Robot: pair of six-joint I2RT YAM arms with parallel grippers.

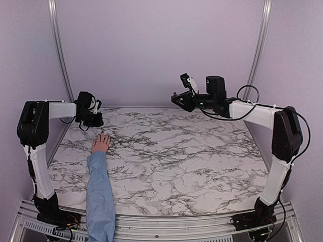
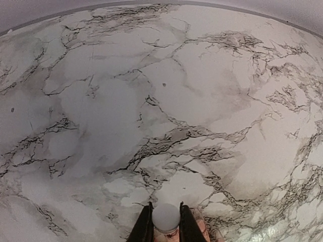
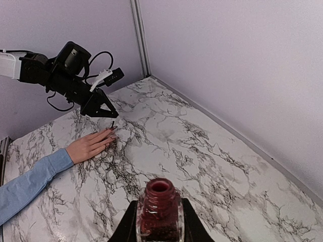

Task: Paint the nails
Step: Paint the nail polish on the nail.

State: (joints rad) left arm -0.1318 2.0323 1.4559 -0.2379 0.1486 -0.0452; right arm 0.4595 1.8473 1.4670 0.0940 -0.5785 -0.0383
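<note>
A light-skinned hand (image 1: 101, 143) in a light blue sleeve (image 1: 99, 191) lies flat on the marble table, fingers pointing away. Its nails (image 3: 113, 128) look dark red at the fingertips. My left gripper (image 1: 99, 123) is shut on the white brush cap (image 2: 166, 216) and holds it just above the fingertips; the thin brush (image 3: 112, 123) points down at them. The left gripper also shows in the right wrist view (image 3: 103, 112). My right gripper (image 3: 160, 224) is shut on an open bottle of red polish (image 3: 160, 206), held upright in the air over the far middle of the table (image 1: 177, 98).
The marble table (image 1: 181, 151) is bounded by lilac walls at the back and sides, with metal posts (image 1: 58, 50) in the far corners. The forearm runs from the near edge up the left side.
</note>
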